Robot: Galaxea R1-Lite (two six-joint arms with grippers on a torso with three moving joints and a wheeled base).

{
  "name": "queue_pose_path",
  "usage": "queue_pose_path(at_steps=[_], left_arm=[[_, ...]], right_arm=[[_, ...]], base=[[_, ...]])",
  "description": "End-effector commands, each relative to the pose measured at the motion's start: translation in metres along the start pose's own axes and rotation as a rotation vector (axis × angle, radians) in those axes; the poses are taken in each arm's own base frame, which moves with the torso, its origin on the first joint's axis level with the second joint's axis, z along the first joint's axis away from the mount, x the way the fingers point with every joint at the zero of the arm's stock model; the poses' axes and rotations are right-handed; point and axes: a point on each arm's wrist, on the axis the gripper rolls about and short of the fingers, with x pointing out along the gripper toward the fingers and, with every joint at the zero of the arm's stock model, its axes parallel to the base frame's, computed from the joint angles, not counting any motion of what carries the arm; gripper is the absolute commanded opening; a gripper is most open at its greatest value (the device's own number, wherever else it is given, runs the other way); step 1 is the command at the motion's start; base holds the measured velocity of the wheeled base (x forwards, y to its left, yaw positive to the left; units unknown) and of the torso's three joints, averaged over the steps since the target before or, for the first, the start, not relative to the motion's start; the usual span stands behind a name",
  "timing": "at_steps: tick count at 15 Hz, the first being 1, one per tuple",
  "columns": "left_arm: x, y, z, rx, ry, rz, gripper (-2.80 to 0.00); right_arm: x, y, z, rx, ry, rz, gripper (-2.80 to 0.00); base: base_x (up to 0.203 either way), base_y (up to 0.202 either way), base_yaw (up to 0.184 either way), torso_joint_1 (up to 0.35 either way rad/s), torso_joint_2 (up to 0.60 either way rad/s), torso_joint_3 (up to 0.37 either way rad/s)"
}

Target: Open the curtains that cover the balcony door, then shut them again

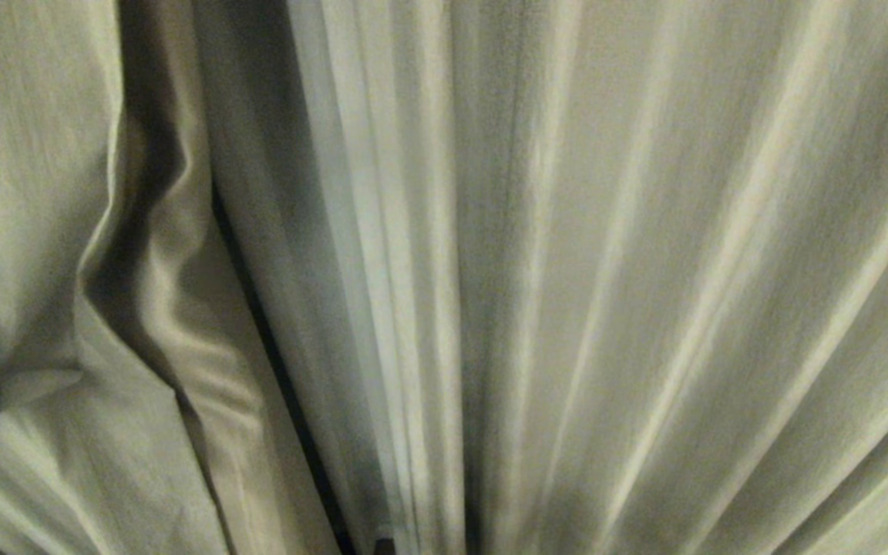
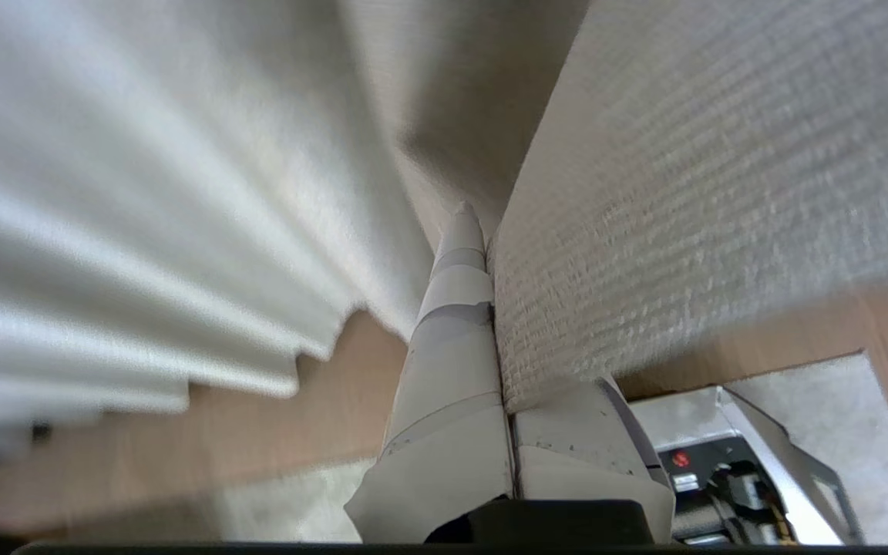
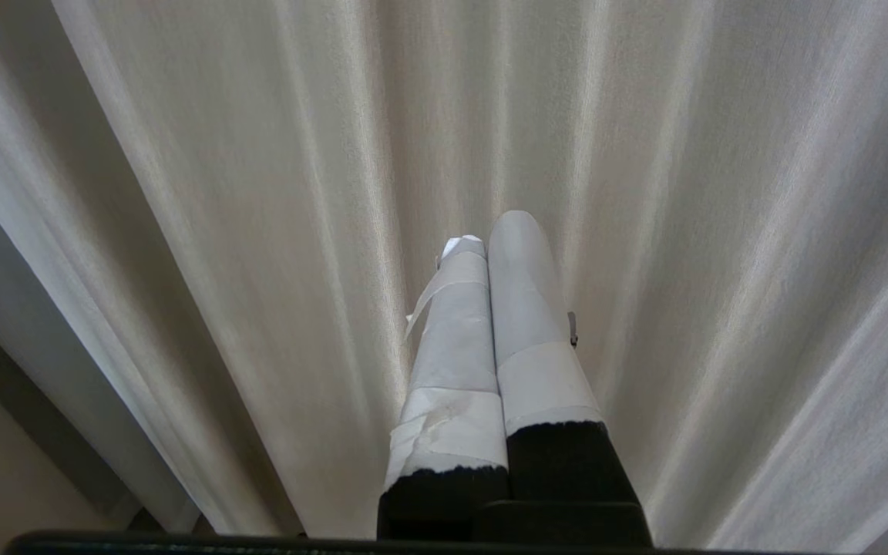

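Light wooden floor [image 2: 205, 432] with a pale grey rug [image 2: 814, 401], softly lit.

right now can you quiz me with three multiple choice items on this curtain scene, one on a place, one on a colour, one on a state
1. Where does the left end effector show in the head view?
A. at the far left edge
B. dead centre
C. top right corner

2. What colour are the curtains?
A. dark blue
B. pale cream
C. red

3. What state is the left end effector in?
A. wide open, clear of the fabric
B. shut on a fold of the curtains
C. holding a cup

Answers:
1 A, a dark part of the arm pokes in at the head view's left edge, low down.
2 B, the pleated fabric is pale cream in all three views.
3 B, the left wrist view shows its taped fingers pressed together with a fabric panel caught between them.
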Motion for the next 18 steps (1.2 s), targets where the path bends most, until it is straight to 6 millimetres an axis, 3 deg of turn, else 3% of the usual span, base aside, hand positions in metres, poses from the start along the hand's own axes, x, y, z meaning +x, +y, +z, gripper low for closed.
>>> queue_pose_path(at_steps=[1, 4, 6, 18], left_arm=[[-0.009, -0.018, 0.003, 0.062, -0.047, -0.046, -2.80], [-0.014, -0.049, -0.003, 0.082, -0.066, -0.171, -2.80], [-0.024, -0.060, -0.021, 0.074, -0.065, -0.157, -2.80], [-0.067, -0.096, -0.096, -0.006, -0.214, -0.166, -2.80]], right_arm=[[0.000, 0.000, 0.000, 0.000, 0.001, -0.001, -2.80], [0.000, 0.000, 0.000, 0.000, 0.001, 0.001, -2.80], [0.000, 0.000, 0.000, 0.000, 0.001, 0.001, -2.80], [0.000, 0.000, 0.000, 0.000, 0.001, 0.000, -2.80]], base=[[0.000, 0.000, 0.000, 0.000, 0.00, 0.000], [0.000, 0.000, 0.000, 0.000, 0.00, 0.000], [0.000, 0.000, 0.000, 0.000, 0.00, 0.000], [0.000, 0.000, 0.000, 0.000, 0.00, 0.000]])
